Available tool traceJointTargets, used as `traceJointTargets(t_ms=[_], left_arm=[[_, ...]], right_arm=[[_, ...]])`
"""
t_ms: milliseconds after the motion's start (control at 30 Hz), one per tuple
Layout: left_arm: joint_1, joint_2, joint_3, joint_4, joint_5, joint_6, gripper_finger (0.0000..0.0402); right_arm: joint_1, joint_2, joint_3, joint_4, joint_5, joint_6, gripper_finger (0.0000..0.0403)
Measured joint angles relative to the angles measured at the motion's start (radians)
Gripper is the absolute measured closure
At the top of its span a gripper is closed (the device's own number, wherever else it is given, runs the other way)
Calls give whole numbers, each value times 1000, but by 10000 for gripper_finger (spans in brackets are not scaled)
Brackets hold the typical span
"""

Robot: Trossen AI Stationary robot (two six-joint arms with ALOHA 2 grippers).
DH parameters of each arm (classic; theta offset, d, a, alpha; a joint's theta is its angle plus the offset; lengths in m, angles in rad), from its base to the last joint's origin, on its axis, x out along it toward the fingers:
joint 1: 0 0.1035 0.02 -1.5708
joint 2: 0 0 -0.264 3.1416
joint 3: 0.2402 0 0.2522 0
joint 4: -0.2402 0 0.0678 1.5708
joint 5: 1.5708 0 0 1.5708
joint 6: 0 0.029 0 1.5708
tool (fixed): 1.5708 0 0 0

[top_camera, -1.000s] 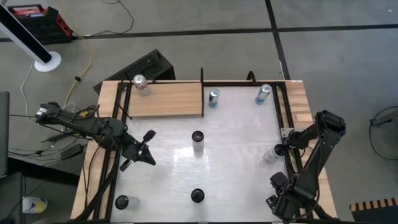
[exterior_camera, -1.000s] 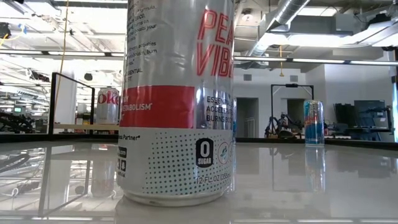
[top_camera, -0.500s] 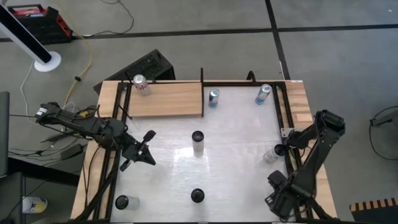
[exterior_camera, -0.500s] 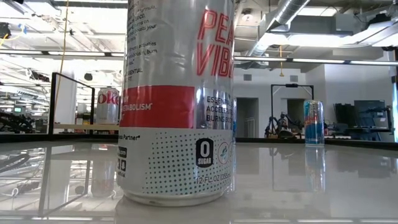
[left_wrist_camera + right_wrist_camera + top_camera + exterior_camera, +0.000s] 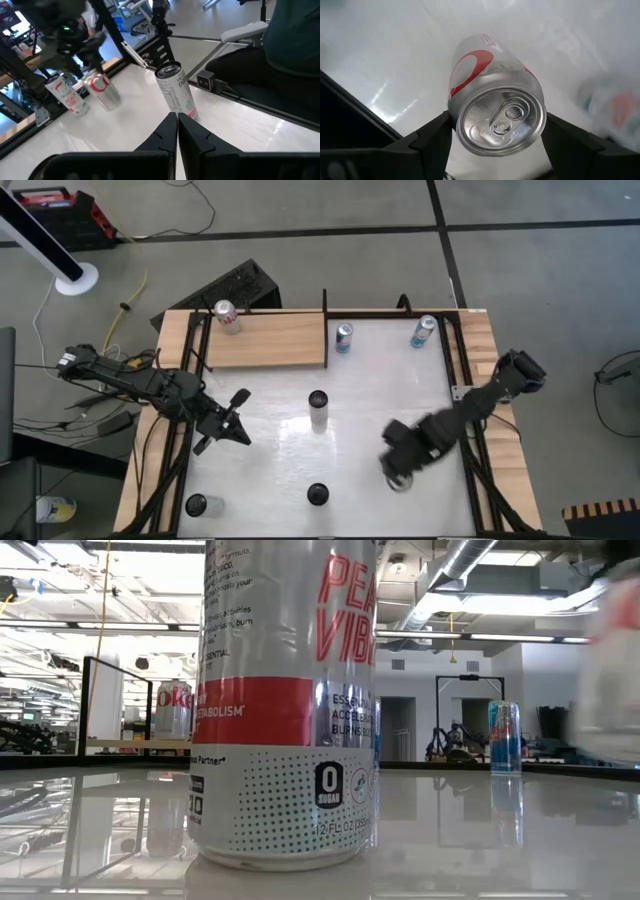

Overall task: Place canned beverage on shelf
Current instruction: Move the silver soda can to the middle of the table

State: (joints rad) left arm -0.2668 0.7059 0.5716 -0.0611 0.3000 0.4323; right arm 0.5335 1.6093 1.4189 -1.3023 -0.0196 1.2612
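Silver can clamped in right hand, over white tabletop

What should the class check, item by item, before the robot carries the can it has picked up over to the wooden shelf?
1. Grip: right end effector has a finger on each side of the silver-and-red can: ok.
2. Can clear of the tabletop: cannot tell.
3. Free space on the shelf: only one can stands at its left end: ok.
4. Path: the tall can stands mid-table, between the held can and the shelf: not ok, steer around.
5. Left end effector is shut and parked left of centre, off the route: ok.
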Motion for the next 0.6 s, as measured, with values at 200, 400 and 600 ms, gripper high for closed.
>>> traceJointTargets(t_ms=[200, 400, 600], left_arm=[[0, 0, 0, -34, 0, -1, 402], [0, 0, 0, -50, 0, 4, 402], [0, 0, 0, -65, 0, 2, 402]], right_arm=[[-220, 0, 41, 38, 12, -293, 113], [-421, 0, 67, 29, -11, -491, 122], [-595, 48, 65, -5, -30, -630, 131]])
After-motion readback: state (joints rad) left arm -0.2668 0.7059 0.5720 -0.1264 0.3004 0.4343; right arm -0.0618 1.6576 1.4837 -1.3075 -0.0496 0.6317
